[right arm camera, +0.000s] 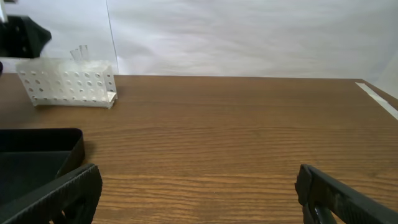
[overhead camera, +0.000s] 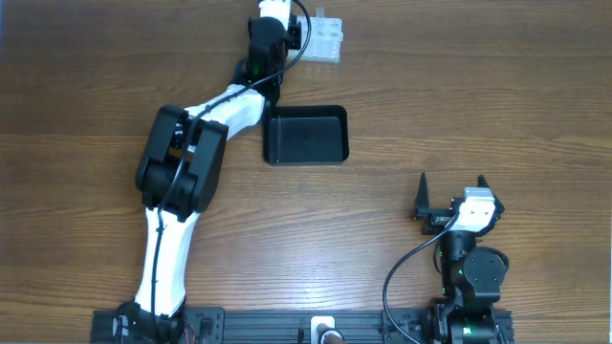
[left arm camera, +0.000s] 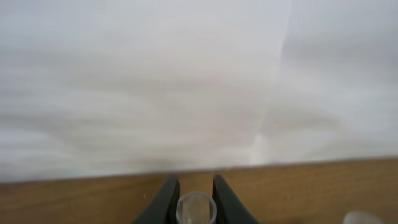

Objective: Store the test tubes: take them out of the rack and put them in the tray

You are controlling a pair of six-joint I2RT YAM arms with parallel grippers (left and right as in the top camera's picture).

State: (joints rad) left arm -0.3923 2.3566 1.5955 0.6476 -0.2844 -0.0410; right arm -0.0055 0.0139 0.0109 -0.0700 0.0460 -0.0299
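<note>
The clear perforated rack stands at the table's far edge, and in the right wrist view the rack still holds test tubes sticking up from it. My left gripper is just left of the rack. In its own view the left gripper is shut on a clear test tube, held upright between the fingers. The black tray lies nearer than the rack and appears empty. My right gripper rests open near its base, far from both.
A white wall rises just past the table's far edge. White tape marks the table at the right. Bare wood lies between the tray and the open right gripper.
</note>
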